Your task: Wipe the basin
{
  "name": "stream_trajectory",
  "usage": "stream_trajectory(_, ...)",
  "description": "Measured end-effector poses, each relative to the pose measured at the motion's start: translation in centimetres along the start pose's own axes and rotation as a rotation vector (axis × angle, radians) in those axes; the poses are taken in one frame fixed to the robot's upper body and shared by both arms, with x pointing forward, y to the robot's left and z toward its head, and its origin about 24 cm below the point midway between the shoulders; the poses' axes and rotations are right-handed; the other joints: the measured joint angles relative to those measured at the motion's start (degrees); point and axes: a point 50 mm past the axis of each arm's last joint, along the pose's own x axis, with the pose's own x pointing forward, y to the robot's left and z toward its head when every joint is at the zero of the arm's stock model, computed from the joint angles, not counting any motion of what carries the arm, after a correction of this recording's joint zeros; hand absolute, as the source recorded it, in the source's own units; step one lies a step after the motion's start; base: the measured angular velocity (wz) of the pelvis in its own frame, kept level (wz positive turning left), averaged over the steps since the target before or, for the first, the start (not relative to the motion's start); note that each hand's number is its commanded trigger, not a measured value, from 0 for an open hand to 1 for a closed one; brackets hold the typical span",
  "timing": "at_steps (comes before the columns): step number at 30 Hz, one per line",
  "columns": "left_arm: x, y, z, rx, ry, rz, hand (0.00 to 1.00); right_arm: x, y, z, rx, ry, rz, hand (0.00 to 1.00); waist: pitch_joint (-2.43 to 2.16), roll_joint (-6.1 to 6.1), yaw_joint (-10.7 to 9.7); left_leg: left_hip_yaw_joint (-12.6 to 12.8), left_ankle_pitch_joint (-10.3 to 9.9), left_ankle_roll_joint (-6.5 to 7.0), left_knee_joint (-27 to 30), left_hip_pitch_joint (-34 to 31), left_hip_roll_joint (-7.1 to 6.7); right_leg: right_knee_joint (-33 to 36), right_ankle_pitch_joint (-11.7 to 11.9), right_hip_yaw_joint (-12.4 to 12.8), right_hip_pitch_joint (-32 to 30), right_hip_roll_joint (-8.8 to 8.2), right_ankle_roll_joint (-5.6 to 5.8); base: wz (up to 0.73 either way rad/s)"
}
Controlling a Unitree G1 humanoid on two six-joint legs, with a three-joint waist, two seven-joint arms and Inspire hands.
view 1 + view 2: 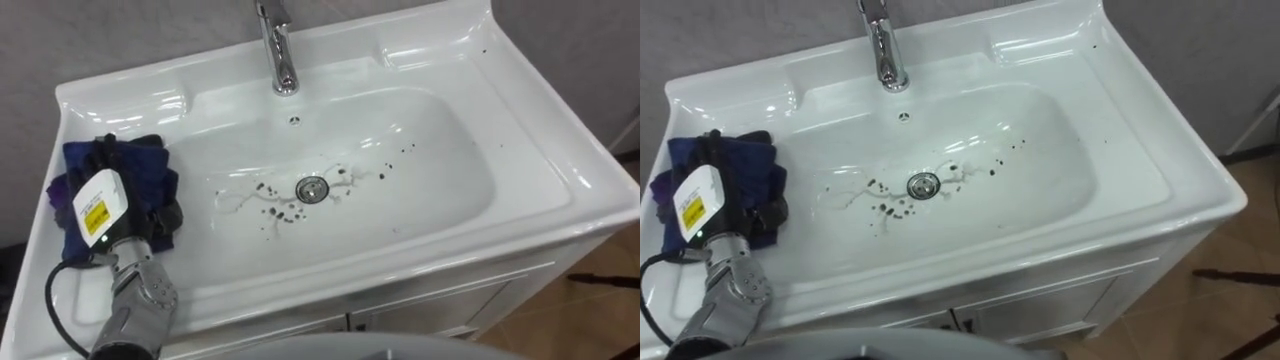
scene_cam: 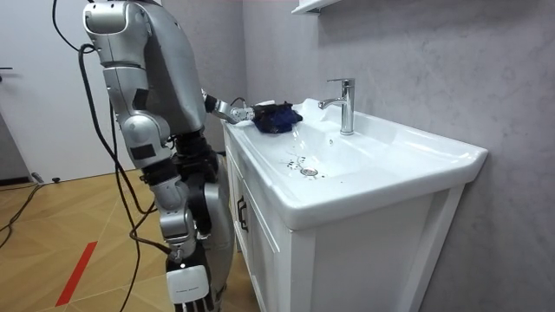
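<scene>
The white basin [image 1: 560, 170] has dark specks [image 1: 275, 208] and smears scattered around its drain [image 1: 312, 188]. A dark blue cloth [image 1: 140, 165] lies bunched on the basin's left rim. My left hand [image 1: 105, 215] rests on top of this cloth, its dark fingers curled into the folds. In the room view I stand at the front of the vanity, the left hand [image 2: 236, 111] reaching to the cloth [image 2: 276, 117] at the end by the wall. My right hand [image 2: 186, 290] hangs low beside my leg.
A chrome tap [image 1: 280, 50] rises from the back rim, over the bowl. White cabinet doors [image 1: 420, 310] sit below the front edge. A grey wall runs behind the basin, and wooden floor [image 1: 610, 290] shows at the right.
</scene>
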Motion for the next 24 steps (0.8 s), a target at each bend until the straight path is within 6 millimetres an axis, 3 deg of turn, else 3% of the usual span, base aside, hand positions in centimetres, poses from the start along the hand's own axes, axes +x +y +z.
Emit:
stream_trajectory(9, 1.2, 1.2, 0.0, -0.05, 0.023, 0.061, 1.0, 0.0, 0.0, -0.2, -0.017, 0.024, -0.002, 0.0, -0.31, -0.51, 0.4, 0.3, 0.1, -0.15, 0.1, 0.0, 0.11, 1.2, -0.6, 0.6, -0.7, 0.12, -0.29, -0.02)
stream_trajectory(24, 2.4, 2.3, -0.2, -0.111, 0.063, 0.097, 1.0, 0.0, 0.0, -0.2, -0.009, 0.051, -0.002, 0.0, -0.28, -0.43, 0.4, 0.8, 0.2, -0.35, 0.2, 0.0, 0.1, 1.9, -0.9, 1.2, -1.2, 0.16, -0.33, -0.01)
